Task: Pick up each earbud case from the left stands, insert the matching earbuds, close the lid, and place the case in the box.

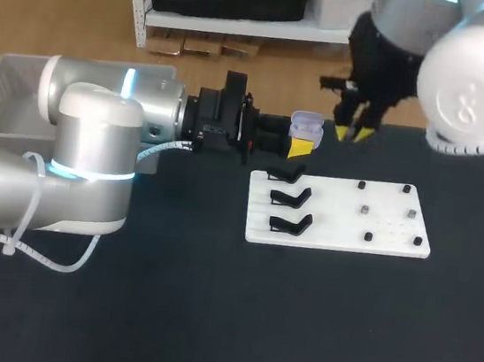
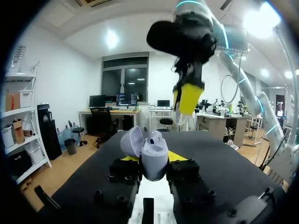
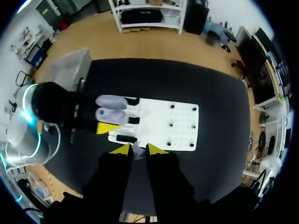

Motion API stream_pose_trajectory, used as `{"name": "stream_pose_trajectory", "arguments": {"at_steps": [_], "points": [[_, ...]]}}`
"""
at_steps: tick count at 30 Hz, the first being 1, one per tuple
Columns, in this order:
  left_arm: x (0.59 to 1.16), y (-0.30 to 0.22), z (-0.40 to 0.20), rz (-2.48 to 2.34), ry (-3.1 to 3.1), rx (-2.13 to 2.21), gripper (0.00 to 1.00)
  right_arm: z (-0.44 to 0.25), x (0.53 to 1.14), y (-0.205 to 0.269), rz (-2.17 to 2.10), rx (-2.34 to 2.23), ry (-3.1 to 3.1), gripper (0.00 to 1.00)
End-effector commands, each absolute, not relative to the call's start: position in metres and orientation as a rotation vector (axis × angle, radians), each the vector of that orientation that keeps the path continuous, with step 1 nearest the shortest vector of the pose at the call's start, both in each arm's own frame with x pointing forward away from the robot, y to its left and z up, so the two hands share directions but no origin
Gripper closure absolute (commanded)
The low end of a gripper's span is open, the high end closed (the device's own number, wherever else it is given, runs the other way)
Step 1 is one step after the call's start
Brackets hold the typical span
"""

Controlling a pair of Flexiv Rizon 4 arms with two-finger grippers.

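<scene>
Open lavender case (image 3: 111, 110) ahead of right gripper (image 3: 138, 149) with small pale earbud (image 3: 135, 150).

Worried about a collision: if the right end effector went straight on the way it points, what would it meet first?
Likely the white board near its black stands, just ahead of the right end effector and its earbud. The earbud case lies aside, though depth is unclear.

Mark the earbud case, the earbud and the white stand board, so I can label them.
earbud case (image 2: 154, 157): left wrist view, on its lower body.
earbud (image 3: 135, 150): right wrist view, its visible middle.
white stand board (image 1: 335, 220): head view, a bare patch.
</scene>
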State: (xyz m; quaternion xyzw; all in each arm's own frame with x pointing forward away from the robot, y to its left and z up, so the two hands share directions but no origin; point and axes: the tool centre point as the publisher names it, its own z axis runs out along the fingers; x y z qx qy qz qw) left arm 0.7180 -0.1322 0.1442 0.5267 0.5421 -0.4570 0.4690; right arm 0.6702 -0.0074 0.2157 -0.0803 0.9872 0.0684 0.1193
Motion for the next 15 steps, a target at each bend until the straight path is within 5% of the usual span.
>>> {"name": "stream_pose_trajectory", "arguments": {"at_steps": [1, 15], "points": [[0.717, -0.132, 0.143, -1.117, 1.321, 1.285, 1.0, 0.231, 0.671, 0.005, 0.2, -0.298, 2.874, 1.0], [0.717, -0.132, 0.143, -1.117, 1.321, 1.285, 1.0, 0.217, 0.692, 0.038, 0.152, -0.519, 2.864, 1.0]]}}
